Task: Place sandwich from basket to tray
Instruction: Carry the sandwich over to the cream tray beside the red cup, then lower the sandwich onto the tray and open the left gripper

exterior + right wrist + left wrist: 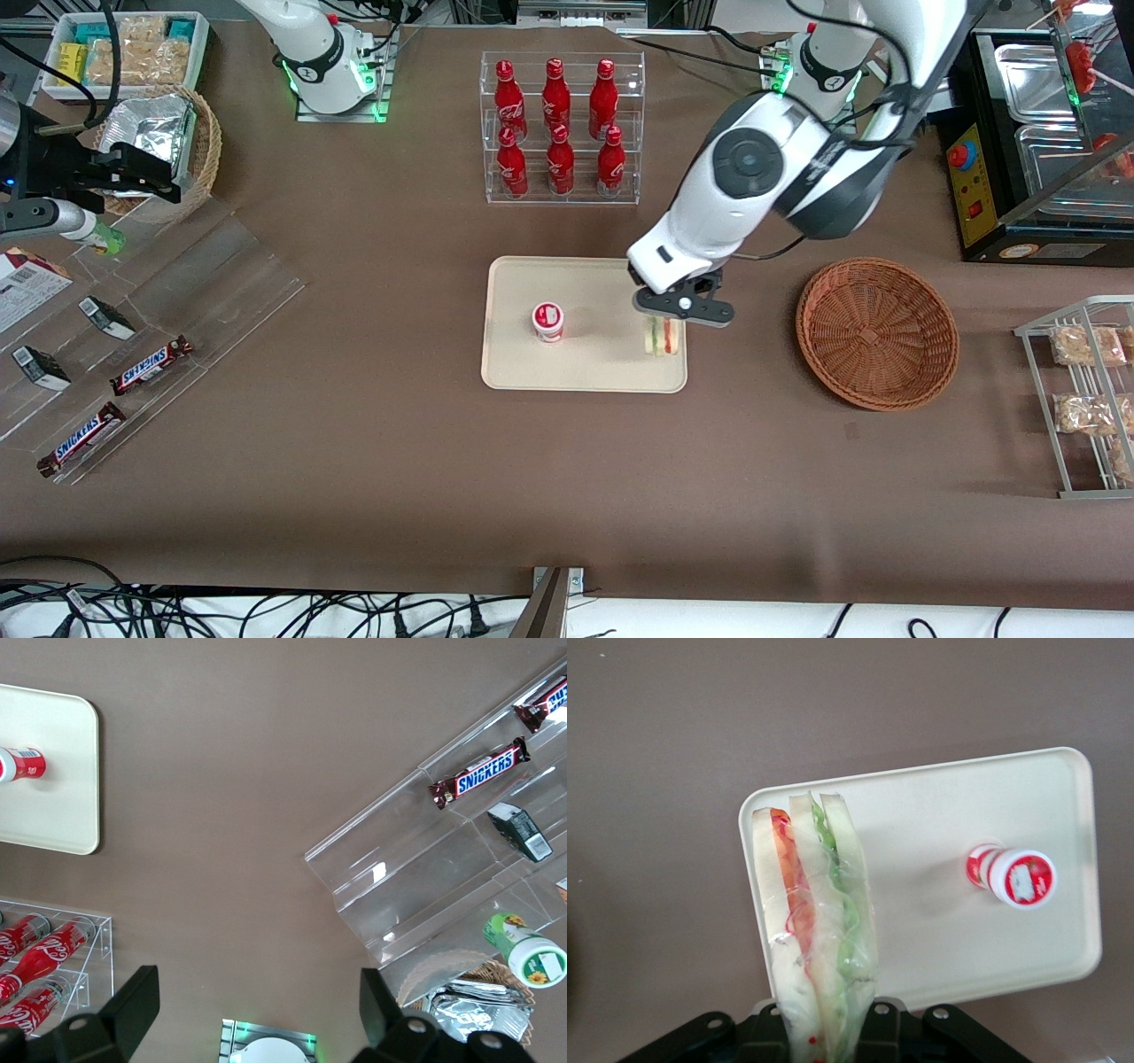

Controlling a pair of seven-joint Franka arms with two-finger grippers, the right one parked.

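Observation:
The sandwich (662,337) (815,921), a clear-wrapped white wedge with red and green layers, hangs in the air over the end of the cream tray (585,372) (921,815) that is closest to the basket. My left gripper (679,310) (824,1041) is directly above it and shut on its upper end, with the wrap pinched between the black fingers (890,1028). The reddish-brown wicker basket (833,297) sits beside the tray, toward the working arm's end, with nothing in it.
A small red-and-white cup (548,321) (1014,877) stands mid-tray. A clear rack of red cola bottles (561,128) is farther from the camera. A wire rack of snack packs (1085,390) stands past the basket. An acrylic display with Snickers bars (151,363) lies toward the parked arm's end.

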